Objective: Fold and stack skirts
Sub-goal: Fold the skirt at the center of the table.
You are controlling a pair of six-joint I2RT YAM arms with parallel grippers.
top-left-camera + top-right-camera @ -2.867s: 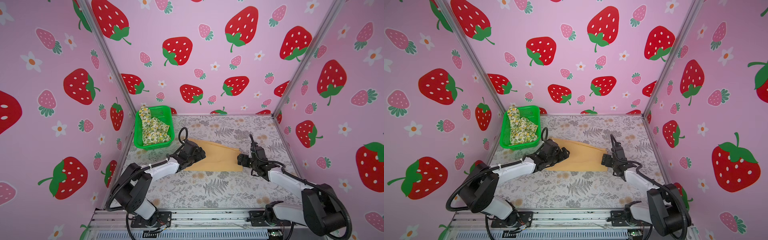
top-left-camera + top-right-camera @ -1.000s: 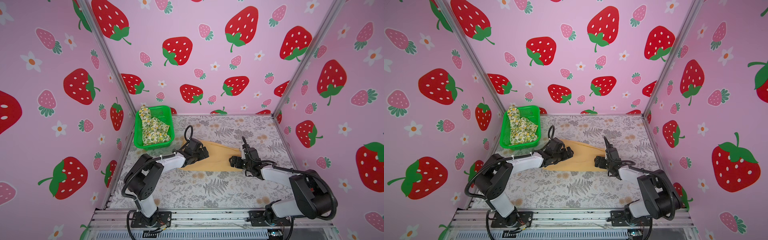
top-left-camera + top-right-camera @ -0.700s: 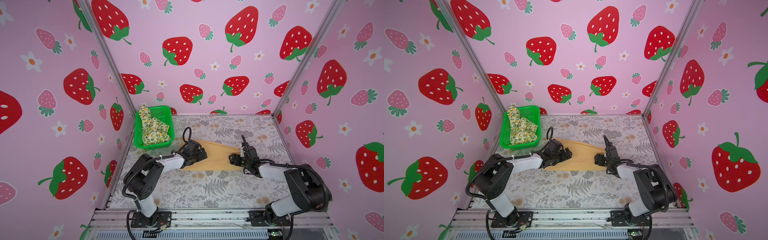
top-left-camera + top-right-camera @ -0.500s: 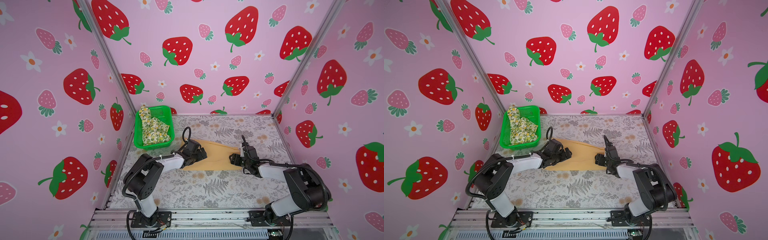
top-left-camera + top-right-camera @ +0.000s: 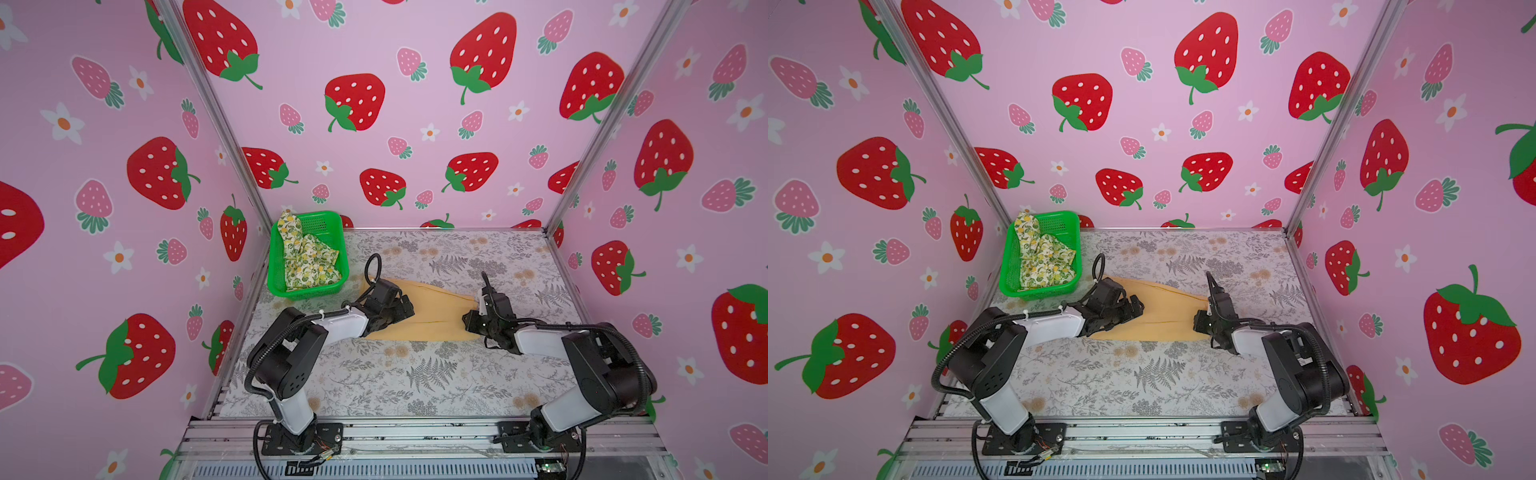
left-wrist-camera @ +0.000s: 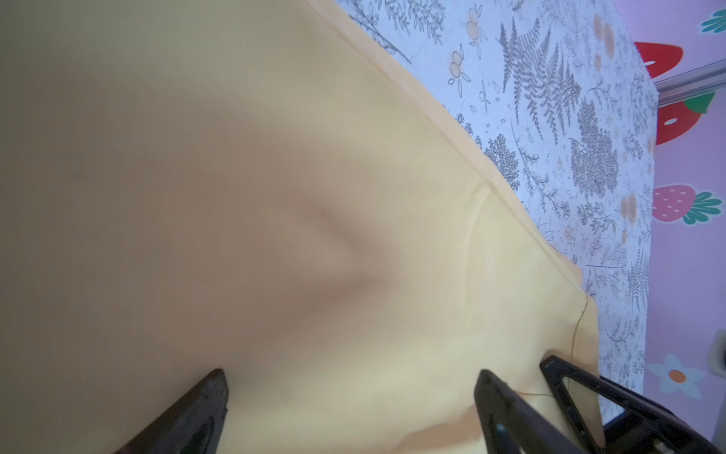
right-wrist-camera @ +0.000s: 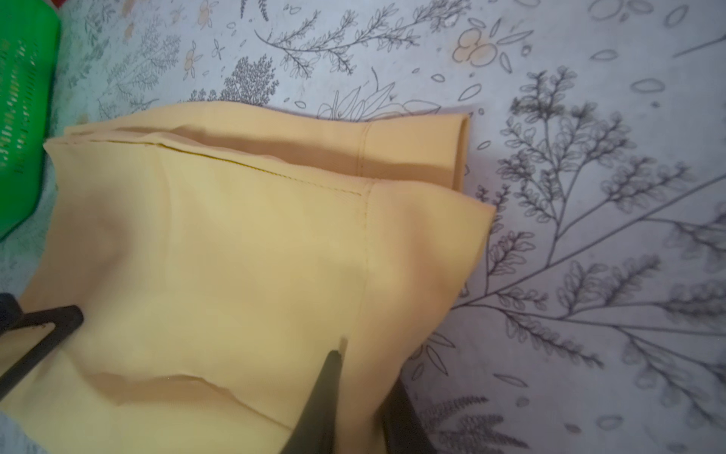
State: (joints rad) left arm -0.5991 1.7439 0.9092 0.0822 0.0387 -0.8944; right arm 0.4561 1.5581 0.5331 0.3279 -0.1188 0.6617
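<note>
The mustard-yellow skirt lies flat on the floral table between my two arms, smooth and plain. Its layered edges show in the right wrist view. The lemon-print skirt sits crumpled in the green basket at the far left corner. Both my arms reach forward, low over the table. My left gripper is spread wide with its tips on the cloth, grasping nothing. My right gripper is clenched on the mustard-yellow skirt's right edge.

Basket behind skirt, leftward on table
</note>
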